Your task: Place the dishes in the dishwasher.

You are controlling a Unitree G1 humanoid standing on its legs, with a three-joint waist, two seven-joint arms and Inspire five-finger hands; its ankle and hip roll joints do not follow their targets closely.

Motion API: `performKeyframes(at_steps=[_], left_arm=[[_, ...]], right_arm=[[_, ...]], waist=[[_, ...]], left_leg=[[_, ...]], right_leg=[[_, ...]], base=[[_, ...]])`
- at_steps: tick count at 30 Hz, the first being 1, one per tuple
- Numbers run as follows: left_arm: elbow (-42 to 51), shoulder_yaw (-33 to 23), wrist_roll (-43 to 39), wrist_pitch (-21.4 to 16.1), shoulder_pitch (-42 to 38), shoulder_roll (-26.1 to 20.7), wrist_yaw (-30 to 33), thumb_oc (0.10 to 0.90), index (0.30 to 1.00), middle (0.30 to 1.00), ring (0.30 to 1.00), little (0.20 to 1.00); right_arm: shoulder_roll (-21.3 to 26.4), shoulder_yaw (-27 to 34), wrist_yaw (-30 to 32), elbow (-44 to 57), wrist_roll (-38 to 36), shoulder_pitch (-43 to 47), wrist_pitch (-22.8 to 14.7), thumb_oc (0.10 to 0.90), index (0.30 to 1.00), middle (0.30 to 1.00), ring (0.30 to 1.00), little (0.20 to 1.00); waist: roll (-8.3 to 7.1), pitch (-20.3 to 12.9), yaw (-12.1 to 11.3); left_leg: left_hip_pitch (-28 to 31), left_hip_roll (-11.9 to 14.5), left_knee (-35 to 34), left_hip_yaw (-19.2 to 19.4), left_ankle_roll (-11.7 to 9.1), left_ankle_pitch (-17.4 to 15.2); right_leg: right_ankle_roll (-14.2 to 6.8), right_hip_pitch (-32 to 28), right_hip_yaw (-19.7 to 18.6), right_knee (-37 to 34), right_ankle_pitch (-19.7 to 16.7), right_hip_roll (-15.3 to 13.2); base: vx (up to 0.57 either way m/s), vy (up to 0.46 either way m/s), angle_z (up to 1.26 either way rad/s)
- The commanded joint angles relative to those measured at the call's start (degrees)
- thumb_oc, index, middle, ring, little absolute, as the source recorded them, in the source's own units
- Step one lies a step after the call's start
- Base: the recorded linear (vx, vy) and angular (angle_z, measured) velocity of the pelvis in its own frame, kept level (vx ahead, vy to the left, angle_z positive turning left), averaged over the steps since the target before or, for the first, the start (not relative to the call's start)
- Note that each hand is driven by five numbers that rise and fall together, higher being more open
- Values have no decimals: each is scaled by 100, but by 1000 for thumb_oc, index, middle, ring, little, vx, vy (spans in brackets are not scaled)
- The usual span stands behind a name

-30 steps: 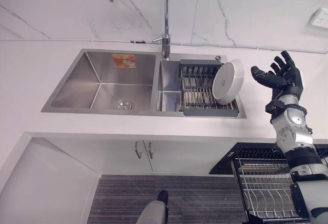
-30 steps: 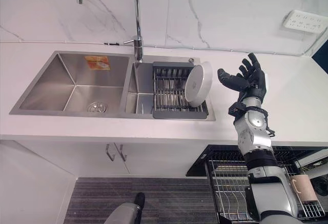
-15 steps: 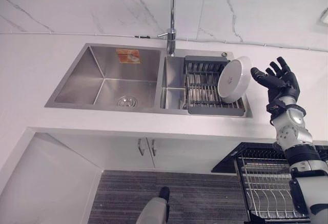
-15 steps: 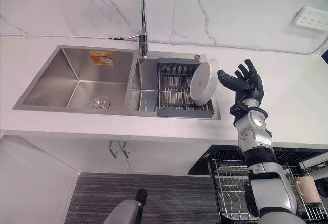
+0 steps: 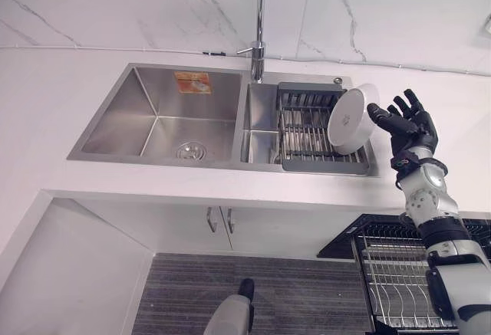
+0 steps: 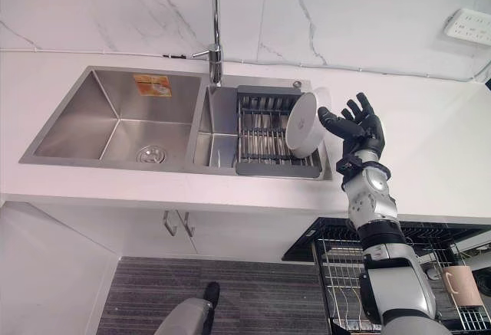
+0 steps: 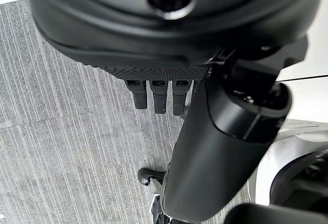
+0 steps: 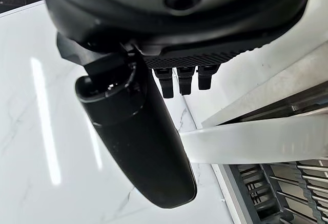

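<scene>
Right hand [image 5: 405,120], fingers spread and empty, is beside the plate [image 5: 349,119] leaning in the rack [image 5: 307,132]; it should pinch the rim squarely, then lift clear.

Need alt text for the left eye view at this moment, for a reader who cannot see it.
The robot's open right hand reaches toward a white plate that stands on edge at the right end of a dark drying rack. The rack sits in the right basin of a steel double sink below a tall tap. A pulled-out dishwasher rack shows at lower right.
</scene>
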State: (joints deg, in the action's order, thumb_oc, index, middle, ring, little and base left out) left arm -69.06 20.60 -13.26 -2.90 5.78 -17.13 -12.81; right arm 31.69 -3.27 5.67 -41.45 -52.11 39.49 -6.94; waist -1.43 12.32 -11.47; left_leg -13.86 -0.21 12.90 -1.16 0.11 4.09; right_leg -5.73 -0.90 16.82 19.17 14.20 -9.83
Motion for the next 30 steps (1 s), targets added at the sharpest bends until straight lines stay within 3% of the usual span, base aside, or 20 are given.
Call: performKeyframes(at_steps=[1, 13, 19, 20, 21, 30], left_arm=[[11, 236, -128, -104, 132, -75, -32, 800, 900, 900, 900, 900], [37, 263, -174, -102, 100, -89, -28, 800, 900, 900, 900, 900], [80, 241, -185, -77, 108, -120, -24, 800, 900, 900, 900, 900], [83, 256, -208, -93, 106, -112, -3, 800, 900, 900, 900, 900], [99, 240, -202, -80, 93, -133, -15, 800, 900, 900, 900, 900], [153, 246, -256, -52, -10, -151, -43, 800, 900, 900, 900, 900]], right_arm=[[295, 120, -308, 405, -262, 720, -331, 800, 900, 900, 900, 900], [192, 37, -404, 278, -106, 710, -216, 800, 900, 900, 900, 900], [368, -126, 101, -56, 564, 715, 375, 800, 900, 900, 900, 900], [386, -167, 66, -121, 709, 758, 419, 540, 509, 509, 509, 509], [430, -249, 126, -144, 866, 819, 441, 400, 300, 300, 300, 300], [439, -552, 196, -107, 1005, 1020, 297, 400, 300, 300, 300, 300]], waist=[[25, -281, -138], [66, -210, -177], [62, -169, -189], [62, -159, -192], [60, -143, -201], [78, 17, -206]], left_leg=[[364, 98, 429, -194, -282, -917], [316, 90, 429, -230, -278, -891], [293, 64, 429, -274, -270, -883], [280, 63, 429, -279, -271, -881], [263, 63, 429, -284, -274, -872], [167, 70, 429, -310, -268, -839]], right_leg=[[-172, 353, -76, -198, -852, -130], [-171, 373, -31, -198, -866, -158], [-166, 393, -35, -198, -879, -155], [-164, 405, -44, -198, -880, -150], [-163, 419, -39, -198, -887, -152], [-133, 493, -57, -198, -892, -111]], base=[[29, -4, 5], [11, 2, 2], [9, 1, 2], [0, 0, 0], [-69, -6, 4], [-45, -7, 4]])
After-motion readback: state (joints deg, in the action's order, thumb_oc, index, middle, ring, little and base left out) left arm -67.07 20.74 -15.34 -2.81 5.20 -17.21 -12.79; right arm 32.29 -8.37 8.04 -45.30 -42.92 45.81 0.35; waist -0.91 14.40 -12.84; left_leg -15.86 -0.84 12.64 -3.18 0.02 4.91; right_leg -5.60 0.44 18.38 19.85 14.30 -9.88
